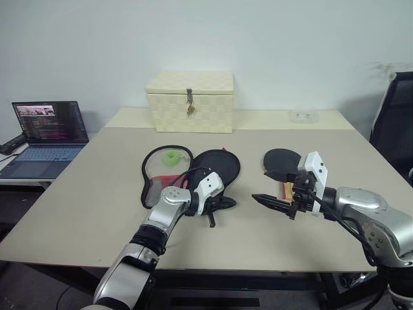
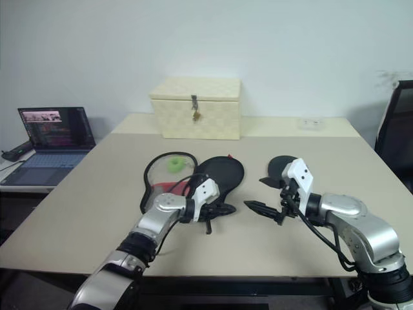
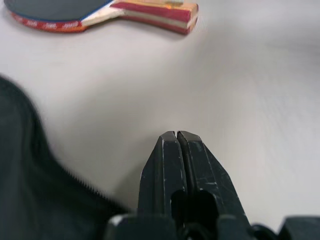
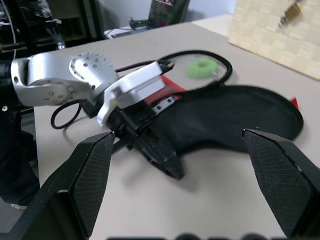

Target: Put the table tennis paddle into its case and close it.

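Table tennis paddle (image 1: 282, 161) is lying flat on the tan table (image 1: 97, 194), black face up, at about two o'clock from the table's middle, its handle partly hidden behind the right gripper (image 1: 274, 203). Well apart from it, at about ten o'clock from the middle, the case (image 1: 216, 166) is lying open, its black half spreading toward the paddle and its mesh half (image 1: 161, 173) holding a small green ring (image 1: 172, 157). The left gripper (image 1: 222, 203) is hovering at the case's near edge with its fingers (image 3: 177, 165) pressed together, pinching nothing. The right gripper is hanging above the table with its fingers (image 4: 90, 175) spread wide, empty. A cream woven box (image 1: 190, 100) is sitting at twelve o'clock, a laptop (image 1: 45, 132) at nine.
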Robot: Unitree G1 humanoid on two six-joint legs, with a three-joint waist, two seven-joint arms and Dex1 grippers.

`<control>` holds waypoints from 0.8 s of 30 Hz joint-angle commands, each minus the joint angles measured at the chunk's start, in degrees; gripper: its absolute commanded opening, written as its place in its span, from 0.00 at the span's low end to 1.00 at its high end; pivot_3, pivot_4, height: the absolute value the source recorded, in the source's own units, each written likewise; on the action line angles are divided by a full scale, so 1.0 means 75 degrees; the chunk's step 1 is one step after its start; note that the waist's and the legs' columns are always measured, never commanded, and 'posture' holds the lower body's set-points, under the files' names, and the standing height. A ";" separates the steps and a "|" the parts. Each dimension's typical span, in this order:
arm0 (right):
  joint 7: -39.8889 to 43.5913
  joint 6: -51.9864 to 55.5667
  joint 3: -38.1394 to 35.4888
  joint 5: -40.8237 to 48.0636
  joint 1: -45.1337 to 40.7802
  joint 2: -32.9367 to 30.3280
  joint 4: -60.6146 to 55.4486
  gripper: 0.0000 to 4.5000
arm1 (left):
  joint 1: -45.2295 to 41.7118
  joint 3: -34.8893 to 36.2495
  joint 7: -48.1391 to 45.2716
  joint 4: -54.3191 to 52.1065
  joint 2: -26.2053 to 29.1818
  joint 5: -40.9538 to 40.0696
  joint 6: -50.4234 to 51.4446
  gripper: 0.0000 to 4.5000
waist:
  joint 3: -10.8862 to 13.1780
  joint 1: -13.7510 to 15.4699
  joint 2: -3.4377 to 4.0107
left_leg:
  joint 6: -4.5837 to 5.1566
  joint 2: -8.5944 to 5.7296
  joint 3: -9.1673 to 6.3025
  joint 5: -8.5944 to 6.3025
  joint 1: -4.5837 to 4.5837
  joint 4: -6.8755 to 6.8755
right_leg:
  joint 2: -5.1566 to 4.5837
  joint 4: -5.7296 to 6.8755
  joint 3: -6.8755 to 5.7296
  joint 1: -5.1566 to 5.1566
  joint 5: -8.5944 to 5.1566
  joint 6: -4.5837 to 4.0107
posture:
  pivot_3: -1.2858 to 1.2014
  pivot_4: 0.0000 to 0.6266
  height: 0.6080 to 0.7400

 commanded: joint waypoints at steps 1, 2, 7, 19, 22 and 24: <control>0.0113 -0.0126 -0.0257 0.0122 0.0054 -0.0119 -0.0299 1.00 | -0.0138 -0.0049 -0.0361 -0.0103 0.0059 -0.0046 -0.0182 0.05 | 0.0000 -0.0003 0.0000 | 0.0000 0.0000 0.0001 0.0000 0.0000 -0.0001 | 0.0000 0.0000 0.0001 0.0000 0.0000 0.0000 | 0.52 0.24 1.00; 0.0137 -0.0118 -0.0256 0.0145 0.0068 -0.0123 -0.0293 1.00 | -0.0105 -0.0028 -0.0408 -0.0165 0.0089 -0.0073 -0.0224 0.09 | 0.0000 -0.0002 0.0000 | 0.0000 0.0000 0.0000 0.0000 0.0001 -0.0001 | 0.0001 0.0000 0.0000 0.0000 0.0000 0.0000 | 0.52 0.24 1.00; 0.0213 -0.0114 -0.0181 0.0152 0.0065 -0.0059 -0.0178 1.00 | 0.0220 0.0423 -0.0322 -0.0874 0.0393 -0.0364 -0.0235 0.43 | 0.0000 0.0000 0.0000 | 0.0000 0.0002 -0.0003 0.0000 0.0001 0.0000 | 0.0003 0.0001 0.0002 0.0000 0.0000 0.0000 | 0.52 0.24 1.00; -0.1030 0.0798 0.0422 -0.0135 -0.0422 0.1052 0.0752 1.00 | 0.2477 0.3262 0.0896 -0.4334 0.2545 -0.2159 0.2245 0.72 | 0.0000 -0.0036 0.0002 | -0.0002 0.0025 -0.0021 0.0000 0.0013 -0.0009 | -0.0006 0.0007 0.0018 -0.0009 0.0000 -0.0006 | 0.52 0.24 1.00; -0.1339 0.0816 0.0861 -0.0537 -0.0620 0.1426 0.1185 1.00 | 0.2933 0.3668 0.0964 -0.4660 0.2966 -0.2405 0.2517 0.72 | 0.0001 0.0019 0.0001 | -0.0002 0.0025 -0.0019 0.0000 0.0014 -0.0008 | -0.0009 0.0007 0.0020 -0.0008 0.0001 -0.0006 | 0.52 0.24 1.00; -0.1537 0.0722 0.1187 -0.0859 -0.0835 0.1783 0.1595 1.00 | 0.3142 0.3870 0.0988 -0.4721 0.3206 -0.2448 0.2556 0.72 | 0.0001 0.0021 0.0000 | -0.0002 0.0025 -0.0024 0.0001 0.0012 -0.0005 | -0.0010 0.0006 0.0020 -0.0007 0.0001 -0.0006 | 0.52 0.24 1.00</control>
